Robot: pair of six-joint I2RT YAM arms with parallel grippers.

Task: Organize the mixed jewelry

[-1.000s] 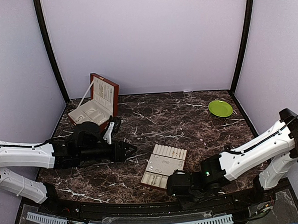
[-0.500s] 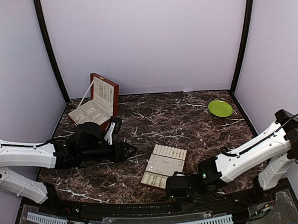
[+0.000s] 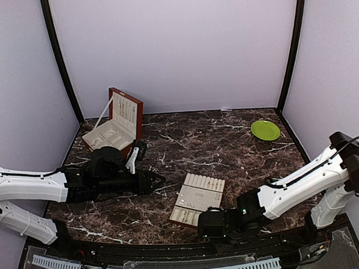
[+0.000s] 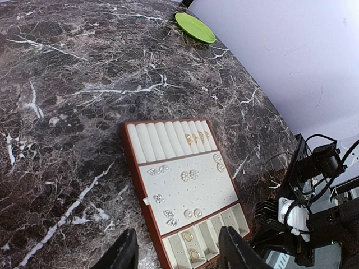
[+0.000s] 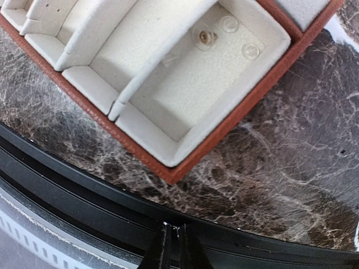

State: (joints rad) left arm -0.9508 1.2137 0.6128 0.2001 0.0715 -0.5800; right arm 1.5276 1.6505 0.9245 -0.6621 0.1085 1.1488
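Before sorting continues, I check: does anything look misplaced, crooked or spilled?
The cream insert tray lies outside the open wooden box, askew on the table, one corner close to its front edge. I see nothing spilled or damaged.

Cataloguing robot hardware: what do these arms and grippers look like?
The left arm and right arm have white rounded shells with black joints and wrists; a thin black cable runs along each. A small green light glows near the right wrist. The left gripper and right gripper are black, with two slim tapered fingers.

Smooth dark marble-look table, matt cream velvety tray insert, shiny silvery jewelry
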